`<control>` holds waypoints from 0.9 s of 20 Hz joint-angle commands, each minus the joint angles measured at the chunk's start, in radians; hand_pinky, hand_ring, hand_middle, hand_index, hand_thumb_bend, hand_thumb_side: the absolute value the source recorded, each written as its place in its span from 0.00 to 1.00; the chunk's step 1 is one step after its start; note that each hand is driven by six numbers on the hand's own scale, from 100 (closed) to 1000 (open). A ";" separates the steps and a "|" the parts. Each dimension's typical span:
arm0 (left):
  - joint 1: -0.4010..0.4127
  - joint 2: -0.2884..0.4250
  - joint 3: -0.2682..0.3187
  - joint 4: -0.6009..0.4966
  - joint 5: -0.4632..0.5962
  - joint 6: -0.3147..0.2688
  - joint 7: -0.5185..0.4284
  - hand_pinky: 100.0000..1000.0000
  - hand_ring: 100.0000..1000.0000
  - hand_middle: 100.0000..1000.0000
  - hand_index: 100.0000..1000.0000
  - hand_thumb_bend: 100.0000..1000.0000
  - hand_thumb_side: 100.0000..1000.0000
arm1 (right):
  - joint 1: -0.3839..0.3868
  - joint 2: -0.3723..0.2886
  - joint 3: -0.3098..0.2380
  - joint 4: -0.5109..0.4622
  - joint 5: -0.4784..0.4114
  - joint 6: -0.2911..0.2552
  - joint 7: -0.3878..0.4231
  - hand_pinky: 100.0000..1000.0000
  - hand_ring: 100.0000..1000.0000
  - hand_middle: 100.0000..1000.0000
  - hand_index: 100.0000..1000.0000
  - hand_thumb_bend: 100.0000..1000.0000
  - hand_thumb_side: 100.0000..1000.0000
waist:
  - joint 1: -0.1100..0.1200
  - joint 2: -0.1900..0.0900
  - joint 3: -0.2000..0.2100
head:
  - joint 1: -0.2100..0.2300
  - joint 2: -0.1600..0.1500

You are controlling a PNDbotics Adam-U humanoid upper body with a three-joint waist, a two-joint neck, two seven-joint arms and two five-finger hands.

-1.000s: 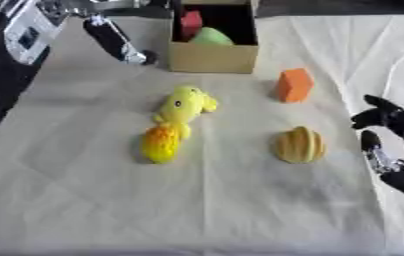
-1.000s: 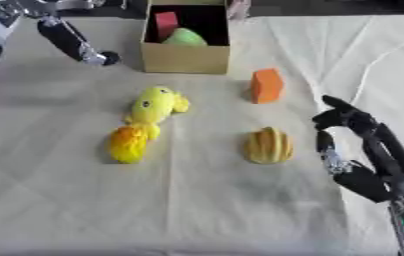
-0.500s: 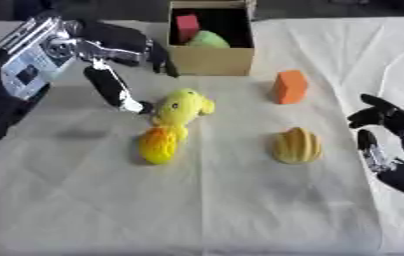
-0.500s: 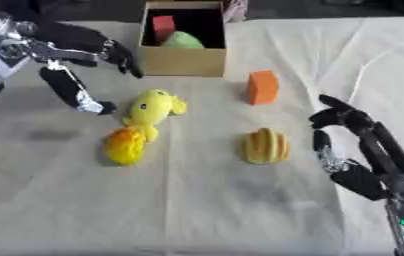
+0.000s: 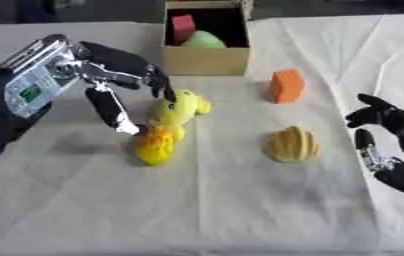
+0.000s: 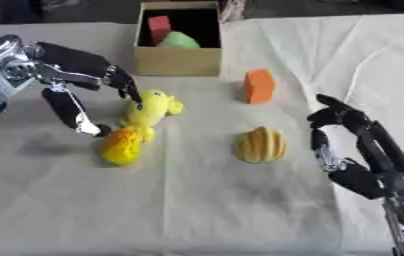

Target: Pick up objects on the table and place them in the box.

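Four loose things lay on the white-clothed table (image 5: 240, 210) before us: a yellow plush duck, a yellow-orange ball beside it, an orange block (image 5: 286, 85) and a ribbed tan shell-shaped toy (image 5: 293, 144), while the open cardboard box (image 5: 205, 59) at the far edge already held a red block (image 5: 184, 25) and a green rounded piece (image 5: 205, 39). We judged the step in hand to be the grasp of the duck, since our left hand (image 5: 122, 82) stood over it spread wide, fingers at its head and thumb at the yellow-orange ball, holding nothing; the next move called for closing round the body and lifting it to the box. Our right hand (image 6: 354, 145) rested idle at the right edge, fingers relaxed and empty.
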 commanded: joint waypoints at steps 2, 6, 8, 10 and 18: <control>-0.001 0.029 -0.057 -0.009 -0.037 -0.210 -0.150 0.81 0.73 0.76 0.89 0.35 0.49 | -0.006 -0.025 -0.009 -0.011 0.004 -0.001 -0.002 0.75 0.65 0.64 0.95 0.00 0.60 | 0.013 -0.033 -0.003 | -0.004 -0.003; 0.014 0.033 -0.089 0.022 -0.115 -0.273 -0.150 0.78 0.70 0.74 0.88 0.40 0.43 | -0.007 -0.026 -0.008 -0.012 0.004 -0.001 0.000 0.75 0.65 0.64 0.95 0.00 0.60 | 0.015 -0.033 -0.002 | -0.011 -0.003; 0.017 0.028 -0.082 0.030 -0.156 -0.289 -0.150 0.76 0.67 0.72 0.87 0.41 0.30 | -0.007 -0.025 -0.008 -0.011 0.004 -0.002 0.001 0.75 0.65 0.64 0.95 0.00 0.60 | 0.015 -0.033 -0.002 | -0.012 -0.003; 0.019 0.021 -0.065 0.026 -0.190 -0.301 -0.150 0.70 0.59 0.63 0.81 0.39 0.22 | -0.006 -0.025 -0.009 -0.011 0.005 -0.001 0.001 0.75 0.65 0.64 0.95 0.00 0.60 | 0.013 -0.033 -0.002 | -0.015 -0.003; 0.004 0.029 0.070 -0.072 -0.126 -0.207 -0.067 0.54 0.38 0.34 0.56 0.05 0.18 | -0.002 -0.025 -0.012 -0.010 0.008 0.000 -0.002 0.75 0.65 0.64 0.95 0.00 0.58 | 0.010 -0.034 0.004 | -0.024 -0.003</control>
